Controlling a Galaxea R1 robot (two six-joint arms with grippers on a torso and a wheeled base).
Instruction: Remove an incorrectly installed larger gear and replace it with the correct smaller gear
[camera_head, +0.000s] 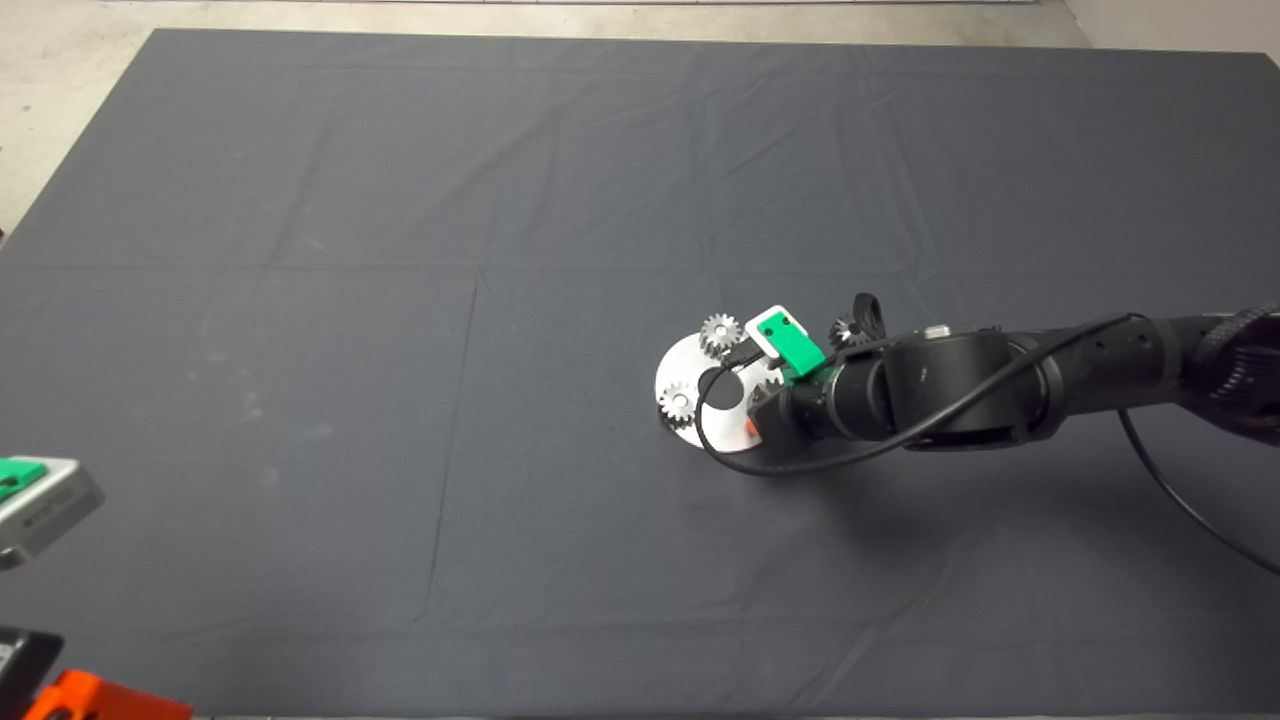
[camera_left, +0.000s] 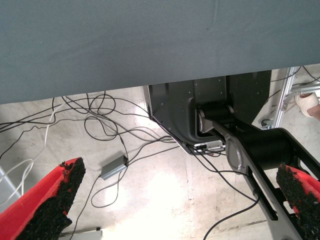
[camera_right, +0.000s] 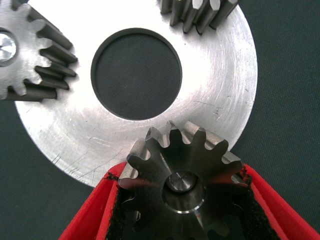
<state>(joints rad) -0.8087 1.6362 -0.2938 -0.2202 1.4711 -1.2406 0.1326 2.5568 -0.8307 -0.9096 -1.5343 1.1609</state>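
My right gripper (camera_right: 182, 175) is shut on the smaller gear (camera_right: 181, 192), a dark steel gear with a shiny centre. It holds the gear at the rim of a round silver plate (camera_right: 220, 100) with a big centre hole. In the head view the right gripper (camera_head: 757, 415) covers the plate's (camera_head: 690, 365) right side and hides that gear. A darker gear (camera_head: 846, 328), apparently the larger gear, lies on the mat just beyond the arm, partly hidden. My left gripper (camera_head: 70, 695) is parked at the lower left, with its fingers (camera_left: 60, 195) wide apart and empty.
Two small pale silver gears (camera_head: 718, 333) (camera_head: 678, 402) stand on the plate's far and left edges. A black cable (camera_head: 760, 468) loops from the right arm over the plate and mat. The left wrist view shows the floor with cables and the robot's base (camera_left: 200, 107).
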